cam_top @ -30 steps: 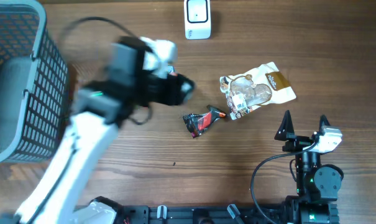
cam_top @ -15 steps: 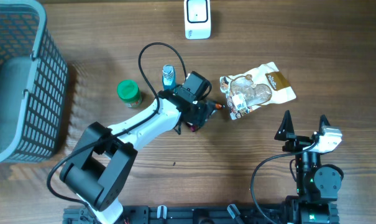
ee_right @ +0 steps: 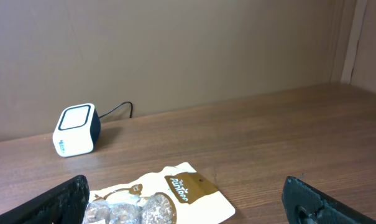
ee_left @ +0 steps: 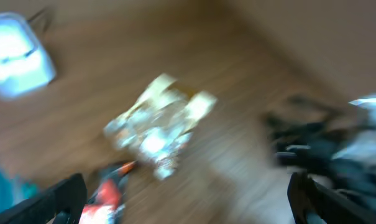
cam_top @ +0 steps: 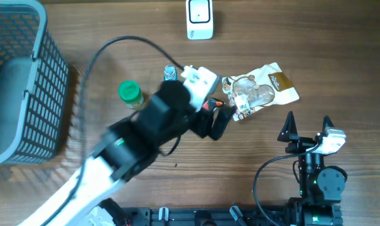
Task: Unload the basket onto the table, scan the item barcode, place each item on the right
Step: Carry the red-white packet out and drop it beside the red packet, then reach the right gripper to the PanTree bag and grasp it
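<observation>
Near the middle of the table (cam_top: pixel 237 154), my left gripper (cam_top: pixel 216 122) hangs over a small red packet (ee_left: pixel 108 194); from above, my own arm covers nearly all of that packet, and only a red corner shows beside the gripper; my left wrist view is badly blurred, yet it shows my two fingers (ee_left: pixel 66 198) at the opposite lower corners, spread wide with nothing between them; the packet lies on the wood just inside the left finger, and whether that finger touches it I cannot tell.

Just to the right of the packet a clear-and-brown snack pouch (cam_top: pixel 260 91) lies flat; the white scanner (cam_top: pixel 200 19) sits at the far edge of the table, well apart from both packet and pouch.

My right gripper (cam_top: pixel 308 122) rests near the front right of the table; its jaws stand wide and hold nothing; its wrist view looks across the pouch toward the scanner.

To the left of my left arm stand a green-lidded jar (cam_top: pixel 130 93) and a small blue-capped bottle (cam_top: pixel 170 73), near each other; a grey basket (cam_top: pixel 26 81) fills the left edge.
</observation>
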`<control>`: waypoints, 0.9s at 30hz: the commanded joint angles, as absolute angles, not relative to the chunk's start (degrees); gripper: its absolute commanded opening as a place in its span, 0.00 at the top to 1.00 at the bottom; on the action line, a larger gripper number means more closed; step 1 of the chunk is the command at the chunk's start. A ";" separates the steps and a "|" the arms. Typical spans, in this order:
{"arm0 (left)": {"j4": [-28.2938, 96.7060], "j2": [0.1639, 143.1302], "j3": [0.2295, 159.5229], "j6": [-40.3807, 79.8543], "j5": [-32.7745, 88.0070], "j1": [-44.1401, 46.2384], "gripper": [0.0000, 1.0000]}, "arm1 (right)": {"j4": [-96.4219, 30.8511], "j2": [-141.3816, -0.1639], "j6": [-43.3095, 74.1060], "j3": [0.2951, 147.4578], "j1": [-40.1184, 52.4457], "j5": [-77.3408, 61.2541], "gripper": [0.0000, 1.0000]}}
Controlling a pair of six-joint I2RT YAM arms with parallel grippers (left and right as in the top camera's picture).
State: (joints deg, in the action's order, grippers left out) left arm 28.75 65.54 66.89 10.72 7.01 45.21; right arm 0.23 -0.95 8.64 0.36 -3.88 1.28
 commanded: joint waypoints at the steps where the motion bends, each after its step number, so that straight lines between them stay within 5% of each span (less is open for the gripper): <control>1: 23.75 56.36 68.64 9.37 15.53 43.03 0.00 | 0.40 -0.82 7.53 0.32 -3.70 0.49 0.00; 7: 21.23 47.68 81.71 6.94 -7.68 23.03 0.00 | 0.38 -0.93 7.53 0.30 -3.70 0.49 0.00; 16: 20.34 49.08 84.66 1.93 -20.86 -4.80 0.00 | 0.40 -0.95 7.53 0.30 -3.70 0.51 0.00; 27: 23.49 52.97 84.64 1.91 -20.64 -9.65 0.00 | 0.95 -0.97 3.42 0.32 -3.70 5.54 0.00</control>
State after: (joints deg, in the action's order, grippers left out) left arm 23.62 53.28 84.71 2.83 -19.92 -9.19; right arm 0.47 -0.95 5.17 0.36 -3.88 3.77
